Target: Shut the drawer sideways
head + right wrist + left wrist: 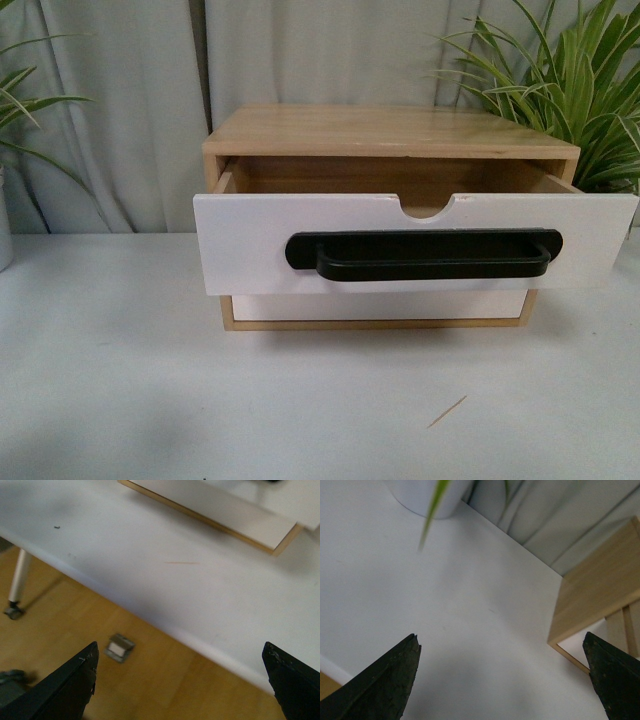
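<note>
left claw gapes; white-fronted wooden drawer juts out

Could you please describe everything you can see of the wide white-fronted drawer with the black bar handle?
The wide white-fronted wooden drawer is pulled partly out of the top slot of a light wooden cabinet, overhanging the plain white drawer front below. Its sides are pale wood; a half-round notch cuts the top edge, and a long black bar handle lies horizontally across its middle. It sits level, and only the cabinet touches it.
</note>
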`<state>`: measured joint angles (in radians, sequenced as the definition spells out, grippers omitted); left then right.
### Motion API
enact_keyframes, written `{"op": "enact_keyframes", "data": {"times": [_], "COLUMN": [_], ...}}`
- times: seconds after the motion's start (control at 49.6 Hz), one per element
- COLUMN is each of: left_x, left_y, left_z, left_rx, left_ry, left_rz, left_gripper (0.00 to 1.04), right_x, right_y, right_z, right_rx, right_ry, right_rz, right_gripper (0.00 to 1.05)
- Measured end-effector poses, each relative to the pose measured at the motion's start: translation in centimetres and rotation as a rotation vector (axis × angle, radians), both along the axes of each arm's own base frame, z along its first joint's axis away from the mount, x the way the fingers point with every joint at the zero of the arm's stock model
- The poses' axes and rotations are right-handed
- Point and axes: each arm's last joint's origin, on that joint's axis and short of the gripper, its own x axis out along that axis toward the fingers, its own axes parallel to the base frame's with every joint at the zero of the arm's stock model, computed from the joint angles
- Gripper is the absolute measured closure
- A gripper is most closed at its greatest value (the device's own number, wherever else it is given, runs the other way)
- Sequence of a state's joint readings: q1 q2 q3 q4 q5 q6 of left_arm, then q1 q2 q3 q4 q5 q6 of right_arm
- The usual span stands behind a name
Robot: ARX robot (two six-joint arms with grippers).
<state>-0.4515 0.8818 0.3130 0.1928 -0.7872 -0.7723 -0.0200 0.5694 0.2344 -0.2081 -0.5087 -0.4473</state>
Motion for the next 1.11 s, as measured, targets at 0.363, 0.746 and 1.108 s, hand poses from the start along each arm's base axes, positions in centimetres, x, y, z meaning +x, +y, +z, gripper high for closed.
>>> {"op": "enact_keyframes", "data": {"times": [0.363,0.746,1.108], "left_x": [6.4,9.8,11.1], "left_y": [-6.4,-8.8,-10.8], "left_z": [0.1,0.7,0.7], "left_rx": [-0.045,-0.047,-0.017], "left_ry": [0.083,0.092,0.109], "left_rz": [-0.243,-0.348,-0.42], "left_gripper": [0.06,0.06,0.06], "right_x": [2.8,8.7,13.6], "right_y": [1.8,4.1,6.3], "right_z": [-0.8,1.6,1.9], "right_rx": [-0.343,-0.36,-0.347], "right_ry": [-0.202,-0.273,-0.235], "right_rz": [0.188,0.198,0.198], "right_gripper": [0.09,0.09,0.09]}}
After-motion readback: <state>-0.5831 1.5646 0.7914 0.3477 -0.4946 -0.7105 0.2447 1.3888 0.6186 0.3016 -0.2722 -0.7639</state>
